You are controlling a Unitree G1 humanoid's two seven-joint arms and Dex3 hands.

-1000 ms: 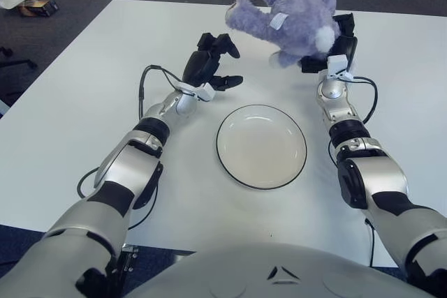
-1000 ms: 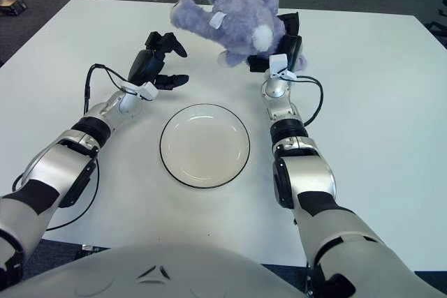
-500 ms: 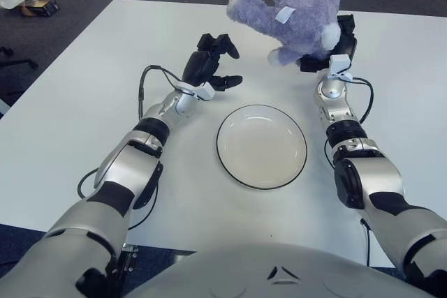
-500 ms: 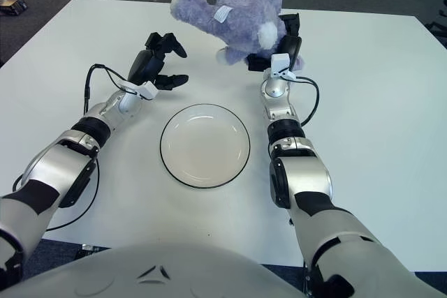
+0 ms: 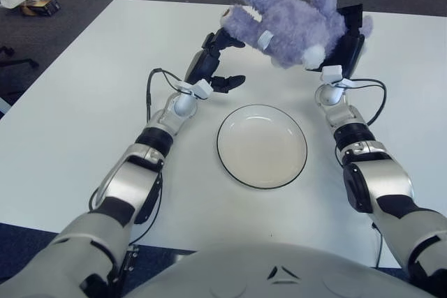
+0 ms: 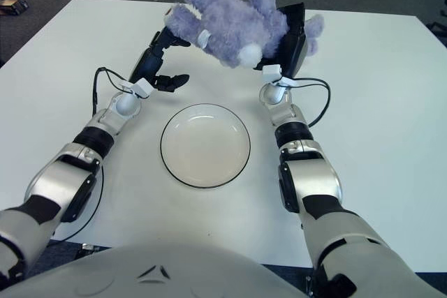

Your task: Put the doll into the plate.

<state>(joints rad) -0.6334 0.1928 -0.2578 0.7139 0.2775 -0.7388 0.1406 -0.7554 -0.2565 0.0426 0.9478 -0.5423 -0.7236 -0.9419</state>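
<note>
Purple doll point(image 5: 286, 19) in right hand point(image 5: 343, 45) beyond plate point(image 5: 261, 146), left hand point(image 5: 209, 61) beside

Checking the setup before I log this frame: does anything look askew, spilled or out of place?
Only the doll: the right hand holds it in the air, tipped over sideways, beyond the plate. The left hand reaches up near its feet end. The plate lies flat on the table, holding nothing; no spill or damage shows.

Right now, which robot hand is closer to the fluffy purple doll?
The right hand. It holds the doll up in the air beyond the plate. The left hand is just left of the doll, its fingers open near one paw.
</note>
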